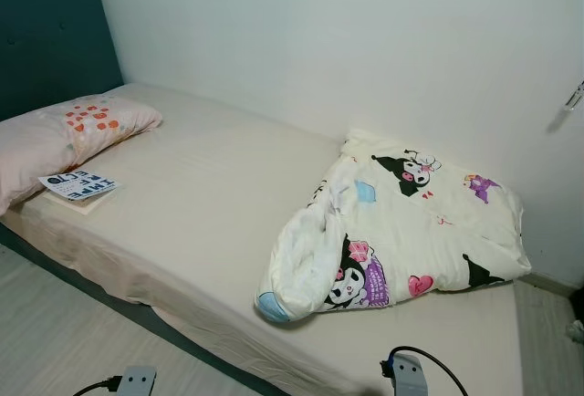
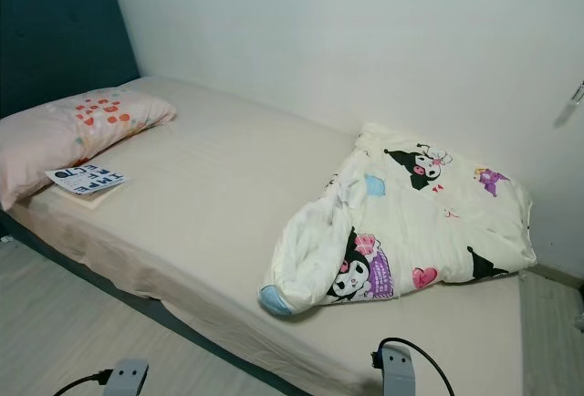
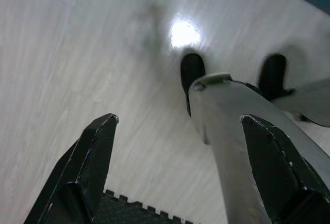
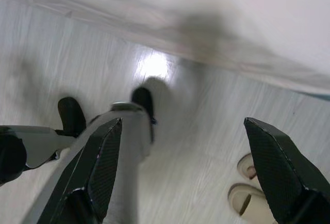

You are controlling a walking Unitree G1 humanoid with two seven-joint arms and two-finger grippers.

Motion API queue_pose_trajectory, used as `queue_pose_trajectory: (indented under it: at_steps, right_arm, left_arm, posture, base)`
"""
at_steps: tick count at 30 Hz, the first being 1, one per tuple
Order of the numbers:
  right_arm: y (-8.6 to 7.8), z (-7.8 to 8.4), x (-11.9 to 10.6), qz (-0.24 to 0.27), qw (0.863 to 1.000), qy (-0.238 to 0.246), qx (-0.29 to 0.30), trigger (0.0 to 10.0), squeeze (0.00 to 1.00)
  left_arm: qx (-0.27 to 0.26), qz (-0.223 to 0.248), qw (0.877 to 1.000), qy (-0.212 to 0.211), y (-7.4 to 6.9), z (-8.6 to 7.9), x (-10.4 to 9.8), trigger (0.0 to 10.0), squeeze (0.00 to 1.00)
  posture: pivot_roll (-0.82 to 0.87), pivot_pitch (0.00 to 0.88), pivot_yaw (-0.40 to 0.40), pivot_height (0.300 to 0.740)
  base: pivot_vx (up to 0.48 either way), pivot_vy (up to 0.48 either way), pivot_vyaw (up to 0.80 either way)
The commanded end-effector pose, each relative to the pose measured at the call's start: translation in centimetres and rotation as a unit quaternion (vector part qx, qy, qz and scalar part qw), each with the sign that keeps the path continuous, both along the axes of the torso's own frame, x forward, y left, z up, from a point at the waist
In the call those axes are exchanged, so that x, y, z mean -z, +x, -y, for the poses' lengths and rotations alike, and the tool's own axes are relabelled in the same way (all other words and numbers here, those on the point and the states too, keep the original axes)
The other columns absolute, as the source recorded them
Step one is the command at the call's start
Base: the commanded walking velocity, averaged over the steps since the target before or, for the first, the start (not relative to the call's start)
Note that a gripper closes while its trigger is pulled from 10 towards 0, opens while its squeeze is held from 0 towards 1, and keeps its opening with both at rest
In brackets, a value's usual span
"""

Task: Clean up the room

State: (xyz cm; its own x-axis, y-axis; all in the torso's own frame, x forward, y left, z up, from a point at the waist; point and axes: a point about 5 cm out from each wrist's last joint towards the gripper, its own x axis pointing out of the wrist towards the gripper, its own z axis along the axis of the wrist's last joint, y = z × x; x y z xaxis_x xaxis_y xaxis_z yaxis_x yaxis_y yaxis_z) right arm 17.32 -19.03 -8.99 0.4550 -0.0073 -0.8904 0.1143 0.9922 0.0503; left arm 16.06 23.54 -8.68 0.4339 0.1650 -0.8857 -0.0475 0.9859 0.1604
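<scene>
A crumpled cream quilt (image 1: pixel 401 227) printed with cartoon figures lies bunched on the right half of the bed (image 1: pixel 201 195), which has a plain beige sheet. At the head end rests a pink pillow (image 1: pixel 64 136), and a book (image 1: pixel 78 186) with a black and white cover lies flat just beside it. Both arms hang low in front of the bed. My left gripper (image 3: pixel 180 126) is open above the pale wood floor, and my right gripper (image 4: pixel 183 126) is open above the floor too. Neither holds anything.
A teal headboard (image 1: pixel 50 36) stands at the left and a white wall runs behind the bed. A dark bed frame edge (image 1: pixel 137 314) borders the pale floor. A pair of light slippers (image 4: pixel 252 193) sits on the floor near my right side. My own legs and feet (image 3: pixel 193 72) are below.
</scene>
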Motion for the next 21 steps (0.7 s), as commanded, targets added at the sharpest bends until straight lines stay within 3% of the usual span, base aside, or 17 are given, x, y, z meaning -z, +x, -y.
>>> queue_pose_trajectory:
  at_steps: [1,17,21]
  right_arm:
    - [-0.1,0.3,0.0,-0.003,1.000,-0.004,0.000,10.0,0.00]
    - [0.6,-0.3,-0.3,0.022,0.999,0.036,0.024,10.0,0.00]
    - [0.9,-0.1,-0.5,0.034,0.998,0.043,0.033,10.0,0.00]
  left_arm:
    - [-0.008,-0.004,1.000,0.000,-0.3,0.2,0.2,10.0,0.00]
    - [0.002,0.006,1.000,0.003,0.0,0.0,0.0,10.0,0.00]
    - [0.004,0.006,1.000,0.004,0.0,0.0,0.0,10.0,0.00]
  posture:
    - [-0.04,0.000,-0.080,0.721]
    - [-0.04,0.000,-0.075,0.721]
    - [-0.04,0.000,-0.074,0.721]
  base:
    - [0.000,0.000,0.00]
    - [0.000,0.000,0.00]
    - [0.243,0.000,0.00]
